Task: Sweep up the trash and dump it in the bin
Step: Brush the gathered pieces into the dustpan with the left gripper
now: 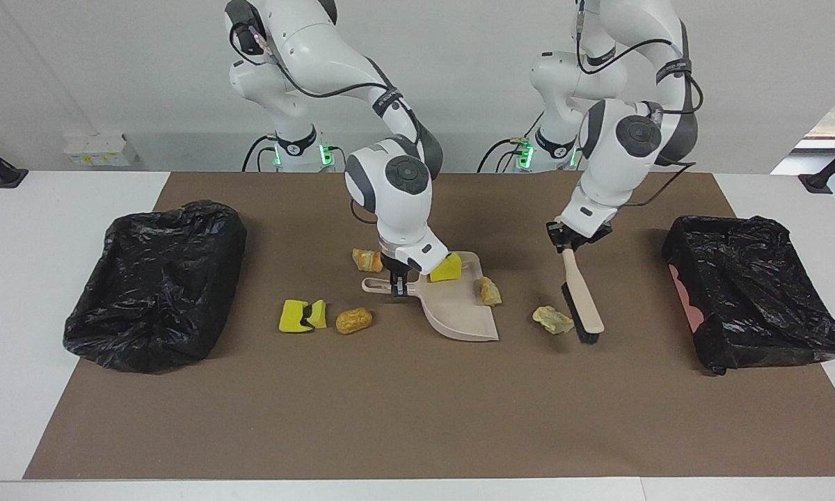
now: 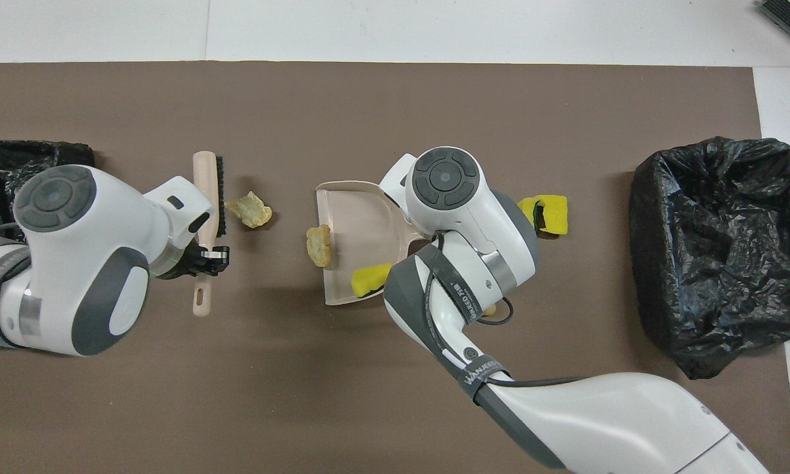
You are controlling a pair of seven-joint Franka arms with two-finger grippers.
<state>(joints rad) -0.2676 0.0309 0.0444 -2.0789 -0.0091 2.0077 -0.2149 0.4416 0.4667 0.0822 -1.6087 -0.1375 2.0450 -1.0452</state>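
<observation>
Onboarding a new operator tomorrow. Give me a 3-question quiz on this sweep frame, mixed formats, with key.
1. True or false: the left gripper is shut on the brush by its handle.
2. Multiple choice: the yellow sponge piece nearest the right gripper lies
A. in the black-lined bin
B. in the dustpan
C. under the brush
3. Fill in: the pale beige chunk on the brown mat lies between the dustpan and the ____.

Key
1. True.
2. B; the right gripper is shut on the dustpan's handle.
3. Brush; its bristles stand just beside the chunk, toward the left arm's end.
</observation>
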